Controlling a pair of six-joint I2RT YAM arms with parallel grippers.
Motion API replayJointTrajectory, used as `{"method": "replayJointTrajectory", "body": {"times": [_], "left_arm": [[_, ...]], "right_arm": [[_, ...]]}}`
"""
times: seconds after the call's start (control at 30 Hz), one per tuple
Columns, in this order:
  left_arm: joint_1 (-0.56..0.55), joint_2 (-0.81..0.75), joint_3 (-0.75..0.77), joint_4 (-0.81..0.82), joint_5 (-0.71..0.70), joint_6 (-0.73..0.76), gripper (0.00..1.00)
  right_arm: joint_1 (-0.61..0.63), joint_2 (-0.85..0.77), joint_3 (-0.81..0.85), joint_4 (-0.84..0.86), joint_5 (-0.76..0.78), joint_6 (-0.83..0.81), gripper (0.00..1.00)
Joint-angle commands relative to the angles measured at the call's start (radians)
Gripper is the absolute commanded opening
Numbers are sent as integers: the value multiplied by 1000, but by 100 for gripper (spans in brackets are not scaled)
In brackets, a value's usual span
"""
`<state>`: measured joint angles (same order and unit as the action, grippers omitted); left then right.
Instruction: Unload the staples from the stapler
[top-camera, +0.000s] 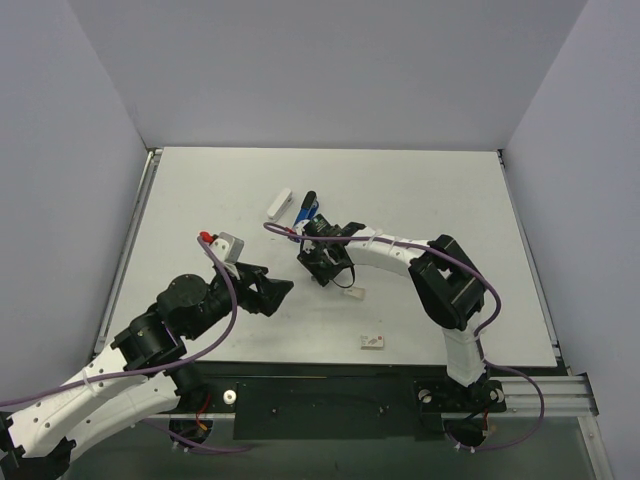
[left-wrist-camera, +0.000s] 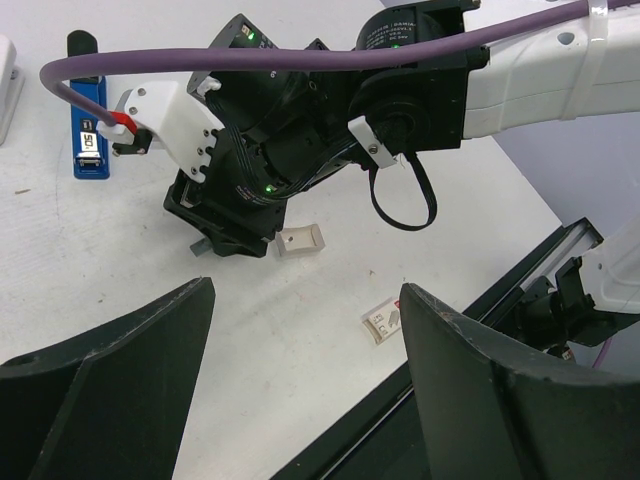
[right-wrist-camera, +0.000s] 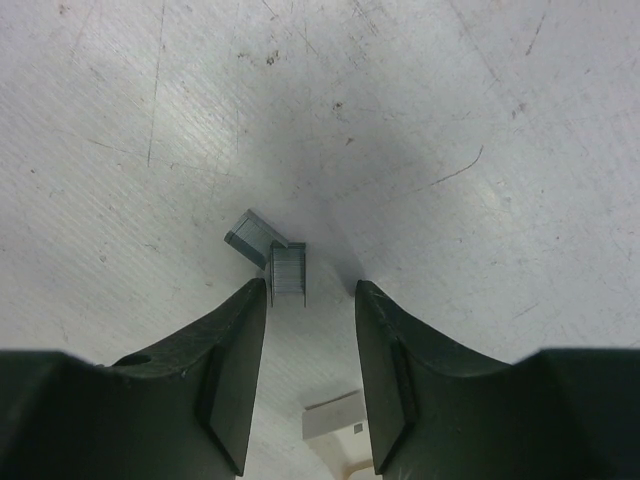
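the stapler (top-camera: 308, 208) lies on the white table (top-camera: 450, 200), toward the far side, a slim blue body with a black end and a white label on its flank. from these views i cannot tell whether any staples sit in its channel. just to its left lies a white oblong piece (top-camera: 279, 204) with rounded ends, apart from it.

the staples (right-wrist-camera: 270, 252) are out on the table: two short grey metal strips, finely ribbed, touching at a corner, one tipped up on edge and the other lying straighter. they rest right at the tips of the right tool (right-wrist-camera: 310, 290). its dark, matte fingers (right-wrist-camera: 235, 370) stand partway apart, a narrow gap with bare table showing beside the nearer strip, so nothing is clamped. the nearer strip sits just against the inner edge of one fingertip.

in front and to the right of that tool lies a small white block (left-wrist-camera: 302, 241) with a square dimple. nearer the front edge is a small flat white and red box (left-wrist-camera: 383, 320), perhaps a staple box, though its contents are too small to read.

the left tool (left-wrist-camera: 307, 288) hangs above the table with its jaws spread wide and nothing between them, well apart from the staples. the table surface is pale, faintly grained and marked with fine scratches and dark specks.
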<state>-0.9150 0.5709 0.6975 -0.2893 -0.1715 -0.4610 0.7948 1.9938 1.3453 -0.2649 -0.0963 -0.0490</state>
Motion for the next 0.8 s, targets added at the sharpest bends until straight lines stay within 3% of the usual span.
{"method": "replayJointTrajectory", "body": {"times": [0.0, 0.43, 0.77], "left_arm": [[-2, 4, 10, 7, -8, 7, 85], [-2, 21, 14, 12, 0, 7, 85], [-2, 11, 11, 6, -5, 1, 85]], "right_arm": [[7, 25, 32, -17, 27, 5, 35], [21, 4, 22, -19, 50, 5, 13], [29, -176, -57, 12, 174, 98, 9]]}}
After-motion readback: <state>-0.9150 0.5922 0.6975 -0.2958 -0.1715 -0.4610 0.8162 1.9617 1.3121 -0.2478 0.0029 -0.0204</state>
